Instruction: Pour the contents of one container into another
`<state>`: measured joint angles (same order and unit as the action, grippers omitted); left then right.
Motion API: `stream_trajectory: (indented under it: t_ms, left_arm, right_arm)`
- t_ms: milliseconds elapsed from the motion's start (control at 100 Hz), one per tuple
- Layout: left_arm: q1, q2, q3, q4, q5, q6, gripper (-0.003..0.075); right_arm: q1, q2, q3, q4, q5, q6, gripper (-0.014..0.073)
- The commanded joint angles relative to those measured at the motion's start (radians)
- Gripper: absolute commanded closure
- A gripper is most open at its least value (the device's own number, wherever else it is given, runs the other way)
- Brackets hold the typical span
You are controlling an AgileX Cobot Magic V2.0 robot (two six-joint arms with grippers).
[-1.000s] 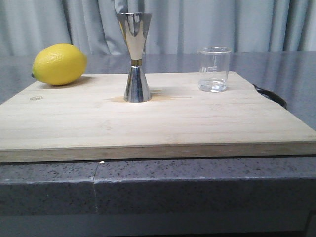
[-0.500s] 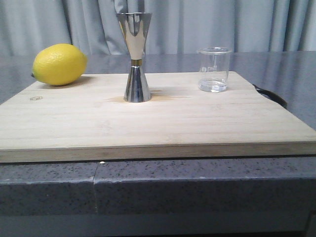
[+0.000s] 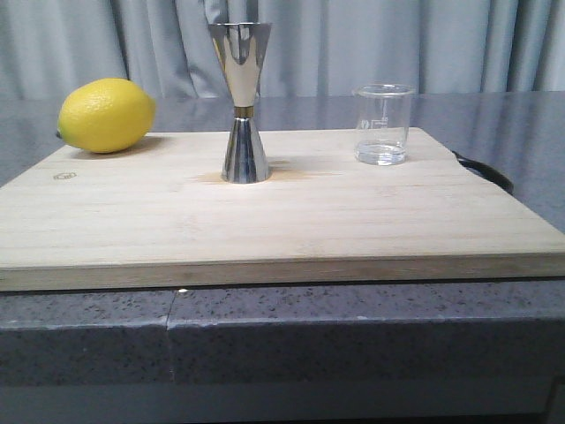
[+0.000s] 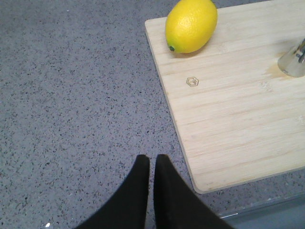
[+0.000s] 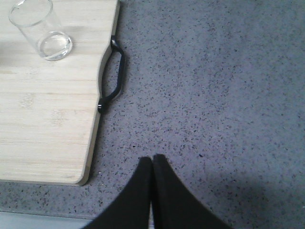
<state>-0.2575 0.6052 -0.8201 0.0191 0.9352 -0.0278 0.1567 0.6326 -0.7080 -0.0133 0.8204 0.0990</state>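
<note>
Grey speckled countertop (image 3: 494, 110) before pale pleated curtains (image 3: 371, 44), bearing one bamboo cutting board (image 3: 265, 221).
Steel double-cone jigger (image 3: 242, 102), gold band at waist, stands upright near the board's far middle. Clear glass beaker (image 3: 382, 124), faint printed markings, stands upright at the far right of the board, well apart from the jigger; contents not discernible. Lemon (image 3: 106, 115) lies at the far left corner. Black handle (image 5: 113, 76) is fixed to the board's right edge. Left gripper (image 4: 151, 164) hangs over bare counter left of the board, jaws together, holding nothing. Right gripper (image 5: 152, 164) hangs over bare counter right of the board, jaws together, holding nothing.
</note>
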Motion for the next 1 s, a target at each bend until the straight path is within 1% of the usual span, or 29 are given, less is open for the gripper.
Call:
stream_trajectory:
  t_ms: [0, 460, 550, 620, 650, 690, 770, 780, 810, 890, 990]
  left_arm:
    - [-0.001, 0.003, -0.026, -0.007, -0.096, -0.009, 0.0739]
    - [-0.001, -0.003, -0.024, -0.007, -0.102, -0.009, 0.0739]
    - [0.039, -0.052, 0.009, -0.019, -0.144, -0.009, 0.0739]
    - [0.081, -0.112, 0.068, 0.013, -0.227, -0.006, 0.0739]
    - [0.099, -0.141, 0.103, 0.016, -0.285, -0.006, 0.0739]
    - [0.127, -0.187, 0.162, 0.018, -0.352, -0.006, 0.0739]
    - [0.175, -0.286, 0.299, 0.018, -0.536, -0.006, 0.0739]
    - [0.175, -0.294, 0.311, 0.018, -0.536, -0.006, 0.0739]
    - [0.192, -0.328, 0.359, 0.018, -0.601, -0.006, 0.0739]
    - [0.226, -0.428, 0.5, 0.003, -0.721, -0.006, 0.0739]
    - [0.245, -0.53, 0.635, -0.019, -0.798, -0.006, 0.0739]
  right_arm:
    - [-0.007, -0.002, -0.027, -0.015, -0.063, 0.002, 0.0656]
    - [-0.007, -0.002, -0.027, -0.015, -0.047, 0.002, 0.0656]
    - [-0.007, -0.002, -0.027, -0.015, -0.047, 0.002, 0.0656]
    - [-0.007, -0.002, -0.027, -0.015, -0.047, 0.002, 0.0656]
    - [-0.007, -0.002, -0.027, -0.015, -0.047, 0.002, 0.0656]
    - [-0.007, -0.002, -0.027, -0.015, -0.047, 0.002, 0.0656]
    - [-0.007, -0.002, -0.027, -0.015, -0.047, 0.002, 0.0656]
    - [-0.007, -0.002, -0.027, -0.015, -0.047, 0.002, 0.0656]
    - [-0.007, -0.002, -0.027, -0.015, -0.047, 0.002, 0.0656]
    - [-0.007, -0.002, -0.027, -0.015, -0.047, 0.002, 0.0656]
    - [-0.007, -0.002, -0.027, -0.015, -0.047, 0.002, 0.0656]
